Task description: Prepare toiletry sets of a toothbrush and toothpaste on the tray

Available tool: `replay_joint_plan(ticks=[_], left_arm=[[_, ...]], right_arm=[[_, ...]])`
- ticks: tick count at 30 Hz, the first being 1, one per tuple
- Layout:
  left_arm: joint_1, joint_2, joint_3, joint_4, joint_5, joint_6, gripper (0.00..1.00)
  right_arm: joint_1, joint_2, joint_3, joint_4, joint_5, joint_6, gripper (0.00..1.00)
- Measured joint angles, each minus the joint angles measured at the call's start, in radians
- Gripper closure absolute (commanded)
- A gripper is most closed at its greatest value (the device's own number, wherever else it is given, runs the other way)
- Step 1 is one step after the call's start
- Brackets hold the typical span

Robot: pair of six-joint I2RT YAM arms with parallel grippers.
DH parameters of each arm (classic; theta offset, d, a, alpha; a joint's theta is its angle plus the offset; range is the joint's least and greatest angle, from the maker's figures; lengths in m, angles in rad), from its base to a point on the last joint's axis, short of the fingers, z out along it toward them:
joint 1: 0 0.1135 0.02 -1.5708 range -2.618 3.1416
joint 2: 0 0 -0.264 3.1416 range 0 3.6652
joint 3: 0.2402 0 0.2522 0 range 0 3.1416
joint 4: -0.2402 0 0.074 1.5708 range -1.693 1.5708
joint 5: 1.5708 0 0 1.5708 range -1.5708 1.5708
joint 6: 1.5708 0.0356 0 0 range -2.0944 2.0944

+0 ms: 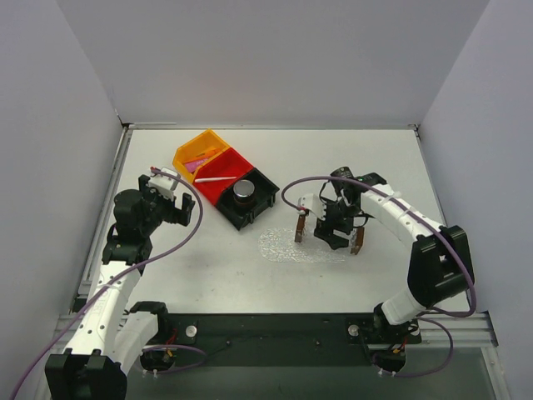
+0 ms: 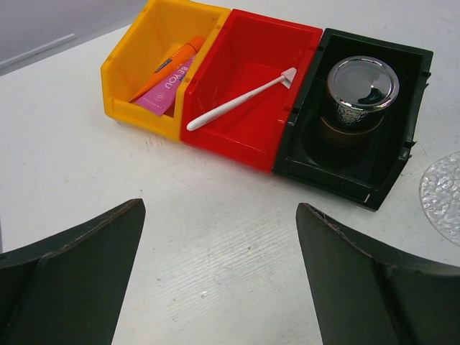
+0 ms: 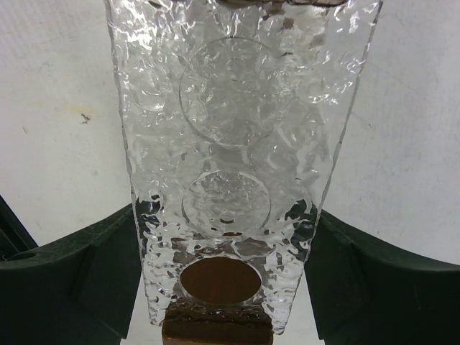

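Table: white surface that carries everything listed; arm bases at its near edge.
Orange bin: far-left part of the table, first in a touching row of three bins that slants toward the centre.
Orange toothpaste tube: in the orange bin, lying against the pink one.
Pink toothpaste tube: in the orange bin, printed face up.
Red bin: middle of the row, touching both neighbours.
Toothbrush: white, lying slantwise in the red bin. Its wedge-tipped end is toward the black bin and its plain end is by the wall next to the orange bin.
Black bin: the end of the row nearest the table's centre.
Metal cup: shiny, upright in the black bin.
Tray: clear and bumpy, flat near the middle of the table, just on the near side of the black bin. No toothbrush or tube is on it.
Clear rack: textured plate with round marks and brown ends, over the tray's right part. Whether it rests on the tray or is lifted cannot be told.
Left gripper: fingers spread wide with nothing between them, hovering near the left edge and facing the bins.
Right gripper: fingers pressed against the two long sides of the clear rack.
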Motion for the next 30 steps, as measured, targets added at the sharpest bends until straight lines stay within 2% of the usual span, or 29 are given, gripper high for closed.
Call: replay_joint_plan(ticks=[11, 17, 30], left_arm=[[0.0, 0.002, -0.001, 0.001, 0.0, 0.002, 0.02], [0.0, 0.005, -0.011, 0.005, 0.0, 0.005, 0.03], [0.0, 0.011, -0.017, 0.021, 0.0, 0.007, 0.03]], right_arm=[[0.065, -0.013, -0.018, -0.006, -0.033, -0.144, 0.93], [0.073, 0.041, 0.005, -0.021, -0.038, -0.208, 0.93], [0.084, 0.119, 0.032, -0.019, -0.042, -0.224, 0.92]])
